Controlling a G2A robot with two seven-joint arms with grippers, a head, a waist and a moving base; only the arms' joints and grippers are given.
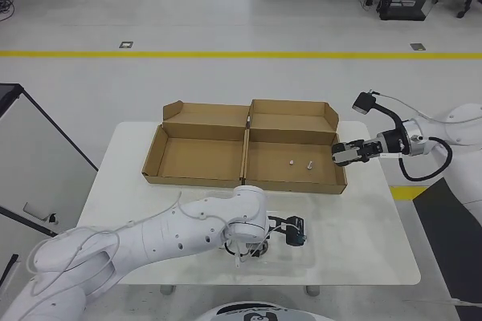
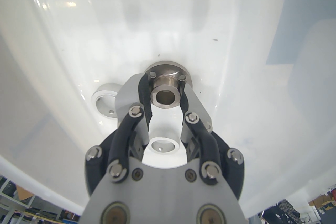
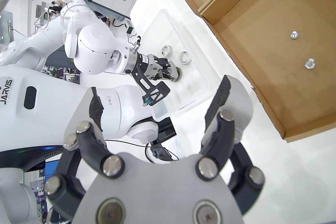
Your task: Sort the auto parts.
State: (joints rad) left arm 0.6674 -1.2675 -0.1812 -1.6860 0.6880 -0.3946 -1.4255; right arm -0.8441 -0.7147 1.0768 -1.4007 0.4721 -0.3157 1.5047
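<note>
Currently, the left gripper (image 2: 164,88) is part open around the hub of a steel flanged bushing (image 2: 165,79), not yet closed on it. One ribbed pad stands on each side of the hub, not yet pressing on it, and the bore faces back toward the wrist. The flange sits beyond the fingertips, at the floor of the clear plastic tray (image 2: 52,25); whether it touches the floor or is lifted just clear cannot be determined.

Two aluminium rings lie in the same tray:
- One ring (image 2: 105,104) lies just beside the outer face of one finger, near the flange.
- The second ring (image 2: 164,146) lies behind the fingertips, under the gap between the finger linkages and close to the palm.

The right gripper (image 3: 157,96) is fully spread and holds nothing. It hangs at the outer end wall of the cardboard box (image 1: 245,152), above the white table (image 1: 369,233), with its fingers pointing toward the box.

Two bolts – one (image 3: 294,35) and another (image 3: 309,63) – stand head-down on the floor of the box compartment nearest this gripper. They are apart from each other and well ahead of the fingertips. The tray and the left gripper are farther off, on the side of the box toward the robot.
</note>
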